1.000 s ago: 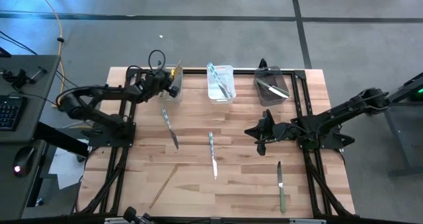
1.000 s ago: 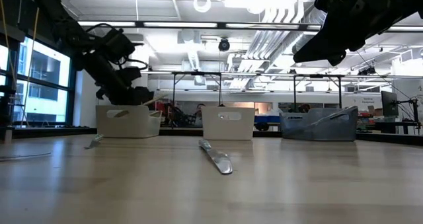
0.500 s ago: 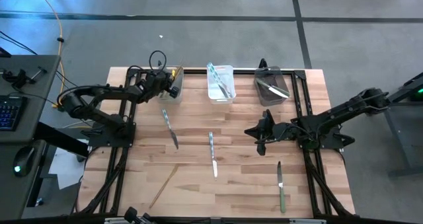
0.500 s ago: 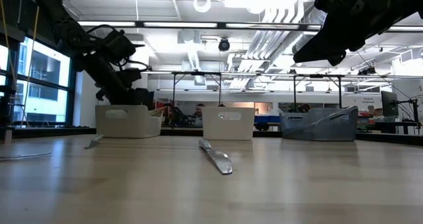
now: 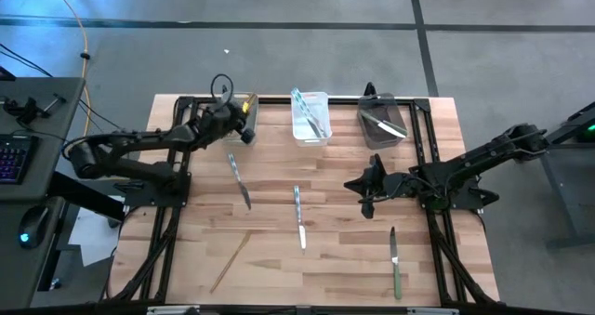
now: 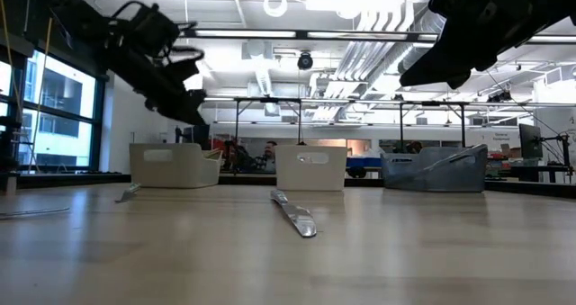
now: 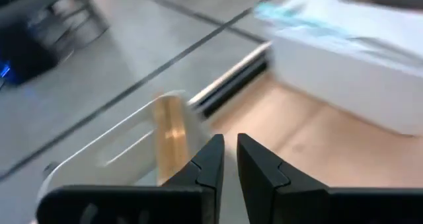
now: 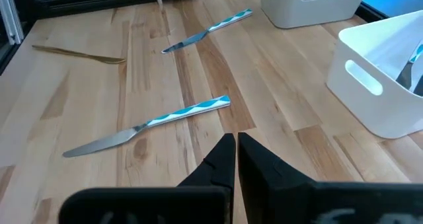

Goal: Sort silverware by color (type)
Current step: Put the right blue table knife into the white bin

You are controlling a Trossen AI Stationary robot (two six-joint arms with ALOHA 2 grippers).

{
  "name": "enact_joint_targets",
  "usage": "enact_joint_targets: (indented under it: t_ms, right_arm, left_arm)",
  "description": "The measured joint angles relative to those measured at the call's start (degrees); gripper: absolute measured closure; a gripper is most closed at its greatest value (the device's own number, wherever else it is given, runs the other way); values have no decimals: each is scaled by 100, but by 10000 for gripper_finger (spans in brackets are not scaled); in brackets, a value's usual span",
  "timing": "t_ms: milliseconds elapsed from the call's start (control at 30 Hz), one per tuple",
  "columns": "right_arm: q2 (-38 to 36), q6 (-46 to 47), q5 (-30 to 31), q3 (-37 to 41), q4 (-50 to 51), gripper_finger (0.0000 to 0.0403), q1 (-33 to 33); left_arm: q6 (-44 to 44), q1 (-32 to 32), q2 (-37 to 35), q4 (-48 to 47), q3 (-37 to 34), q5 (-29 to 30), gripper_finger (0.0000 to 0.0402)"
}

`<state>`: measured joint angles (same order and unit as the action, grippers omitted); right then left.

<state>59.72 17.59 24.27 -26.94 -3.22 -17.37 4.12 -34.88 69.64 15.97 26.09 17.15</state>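
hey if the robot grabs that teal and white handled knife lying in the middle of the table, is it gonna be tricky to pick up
Probably somewhat. The teal-and-white-handled table knife lies flat on the wooden table, so fingers get little edge to catch. It looks stiff and straight, unlikely to bend or roll. Its smooth silver blade may slip; the patterned handle seems the safer grip.

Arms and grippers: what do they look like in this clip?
Both are matte black, jointed arms. The left gripper and the right gripper each end in two flat, tapering black fingers. No markings visible; a thin black cable loops near the left wrist.
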Motion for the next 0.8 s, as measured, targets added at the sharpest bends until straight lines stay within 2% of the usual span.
enact_joint_targets:
  t_ms: [233, 433, 700, 800]
  right_arm:
    - [0, -12, 271, 0, -2, 403, 2]
    - [197, -90, 268, 2, -264, 403, 1]
    - [1364, -690, -163, 4, -2261, 403, 10]
    - [1792, -727, -273, 4, -2941, 403, 12]
  left_arm:
    - [349, 1251, -436, -58, 0, 9, 398]
    - [556, 2052, -473, -54, 0, 39, 401]
    - [581, 2398, -473, 18, -14, 344, 401]
    - [513, 2485, -477, 570, -327, 231, 401]
